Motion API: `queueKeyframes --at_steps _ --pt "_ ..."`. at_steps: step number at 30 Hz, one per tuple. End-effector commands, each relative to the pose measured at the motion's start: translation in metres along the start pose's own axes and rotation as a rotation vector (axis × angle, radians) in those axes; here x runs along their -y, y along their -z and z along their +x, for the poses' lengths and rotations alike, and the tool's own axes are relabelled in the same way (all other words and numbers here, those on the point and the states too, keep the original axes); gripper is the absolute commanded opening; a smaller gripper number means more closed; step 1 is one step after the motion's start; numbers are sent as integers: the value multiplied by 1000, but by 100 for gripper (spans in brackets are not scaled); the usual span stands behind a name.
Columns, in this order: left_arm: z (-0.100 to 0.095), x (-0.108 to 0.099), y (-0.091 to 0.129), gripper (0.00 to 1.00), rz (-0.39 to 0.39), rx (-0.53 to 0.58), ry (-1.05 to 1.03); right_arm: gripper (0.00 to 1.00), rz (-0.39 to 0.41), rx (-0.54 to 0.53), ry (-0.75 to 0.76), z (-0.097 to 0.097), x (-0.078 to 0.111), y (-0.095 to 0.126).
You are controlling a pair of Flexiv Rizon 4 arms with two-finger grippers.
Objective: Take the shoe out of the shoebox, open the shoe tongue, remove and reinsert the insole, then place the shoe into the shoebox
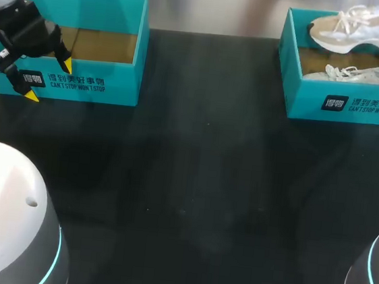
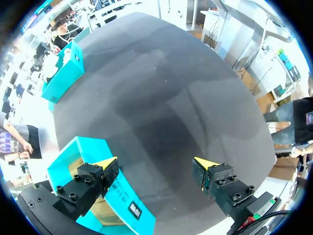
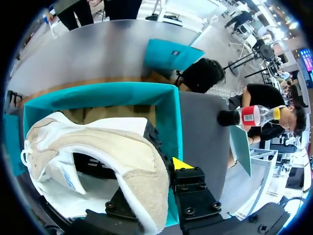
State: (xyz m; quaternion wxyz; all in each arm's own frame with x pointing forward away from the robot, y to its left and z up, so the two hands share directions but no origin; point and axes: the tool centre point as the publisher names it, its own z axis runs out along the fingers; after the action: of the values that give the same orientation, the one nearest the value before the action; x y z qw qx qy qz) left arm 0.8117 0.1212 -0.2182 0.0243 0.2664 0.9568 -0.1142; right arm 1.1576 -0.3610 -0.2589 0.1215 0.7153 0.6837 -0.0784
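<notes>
- Open passage is offered across the dark matte table [image 1: 192, 183] between the boxes.
- The front wall of the left teal cardboard shoebox [image 1: 114, 83] is straddled by the spread left gripper [image 1: 48, 81].
- The mouth of the right teal cardboard shoebox [image 1: 302, 99] is crowded by a raised white-and-beige sneaker [image 1: 343, 36].

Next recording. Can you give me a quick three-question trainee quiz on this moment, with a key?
1. True or false: the left shoebox has a shoe in it.
2. Multiple choice: the right gripper is A) open over bare table, B) shut on the held shoe, C) shut on a box wall.
3. Short answer: how many shoes lie inside the right shoebox, under the held shoe?

Key: 1 false, it shows only its bare floor. 2 B. 3 one, the second shoe.
</notes>
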Motion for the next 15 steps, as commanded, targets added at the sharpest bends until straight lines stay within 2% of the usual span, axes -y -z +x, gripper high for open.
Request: queueKeyframes --at_steps 1,15 --pt "1 0 1 100 -2 0 -1 0 7 -4 -3 2 -2 -9" --pt "1 0 1 100 -2 0 -1 0 28 -5 -24 11 13 -28"
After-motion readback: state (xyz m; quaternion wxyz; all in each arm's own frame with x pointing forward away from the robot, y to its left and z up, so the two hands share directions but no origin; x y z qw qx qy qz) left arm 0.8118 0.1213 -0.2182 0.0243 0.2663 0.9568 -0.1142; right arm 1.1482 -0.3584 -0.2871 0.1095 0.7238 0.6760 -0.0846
